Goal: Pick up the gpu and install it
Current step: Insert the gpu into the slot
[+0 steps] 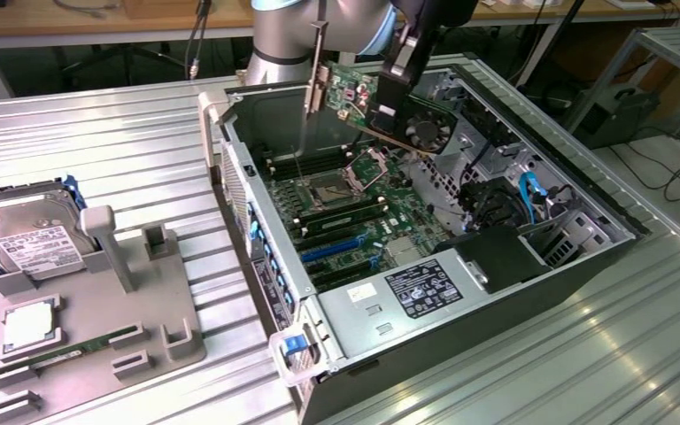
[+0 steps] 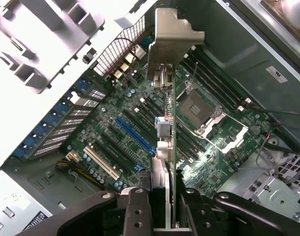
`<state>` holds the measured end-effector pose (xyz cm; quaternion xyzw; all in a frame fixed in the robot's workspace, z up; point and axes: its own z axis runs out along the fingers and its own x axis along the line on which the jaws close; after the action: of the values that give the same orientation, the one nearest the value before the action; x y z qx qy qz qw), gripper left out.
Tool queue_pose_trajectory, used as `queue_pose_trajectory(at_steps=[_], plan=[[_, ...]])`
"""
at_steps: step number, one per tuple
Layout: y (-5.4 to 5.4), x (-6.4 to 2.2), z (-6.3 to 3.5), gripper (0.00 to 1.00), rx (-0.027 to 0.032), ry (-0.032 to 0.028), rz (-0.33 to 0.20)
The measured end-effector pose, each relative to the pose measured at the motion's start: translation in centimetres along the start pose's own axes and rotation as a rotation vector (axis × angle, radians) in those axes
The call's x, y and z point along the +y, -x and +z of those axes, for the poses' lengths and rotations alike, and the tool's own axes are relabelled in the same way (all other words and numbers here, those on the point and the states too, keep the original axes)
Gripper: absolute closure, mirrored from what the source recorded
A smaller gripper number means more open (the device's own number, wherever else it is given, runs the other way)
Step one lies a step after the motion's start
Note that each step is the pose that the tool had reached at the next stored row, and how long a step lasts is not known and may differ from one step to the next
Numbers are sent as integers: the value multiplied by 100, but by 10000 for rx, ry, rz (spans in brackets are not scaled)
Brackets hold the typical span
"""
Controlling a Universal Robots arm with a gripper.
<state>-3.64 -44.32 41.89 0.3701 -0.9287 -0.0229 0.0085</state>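
Observation:
The gpu hangs tilted in the air above the open computer case, over the far end of the green motherboard. Its round black fan faces the exterior view's right, and its pale metal bracket stands upright on the left. My gripper is shut on the card's upper edge. In the wrist view the gpu is seen edge-on between the black fingers of the gripper, with the bracket at the far end. Below it lie the CPU socket and a blue slot.
A grey fixture tray on the ribbed metal table at the exterior view's left holds a silver hard drive, a processor chip and a green memory stick. The case walls, drive bays and power supply ring the motherboard.

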Motion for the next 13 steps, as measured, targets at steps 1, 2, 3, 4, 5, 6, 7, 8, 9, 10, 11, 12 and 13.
queue_pose_trajectory(at_steps=[1,2,3,4,5,6,7,8,9,10,11,12,13], plan=[[0,0,0,72,2,0,-50],[-1,-1,0,72,4,1,-106],[-1,-2,0,72,12,1,-253],[-2,-2,0,72,16,1,-328],[-2,-3,0,72,19,2,-395],[-3,-4,0,72,21,2,-475],[-4,-4,0,72,26,2,-568],[-4,-4,-1,72,32,2,-660],[-4,-5,-1,72,35,2,-724],[-4,-5,0,72,38,2,-792],[-4,-5,0,72,40,2,-845],[-4,-5,0,72,43,3,-909],[-5,-5,0,72,46,3,-979]])
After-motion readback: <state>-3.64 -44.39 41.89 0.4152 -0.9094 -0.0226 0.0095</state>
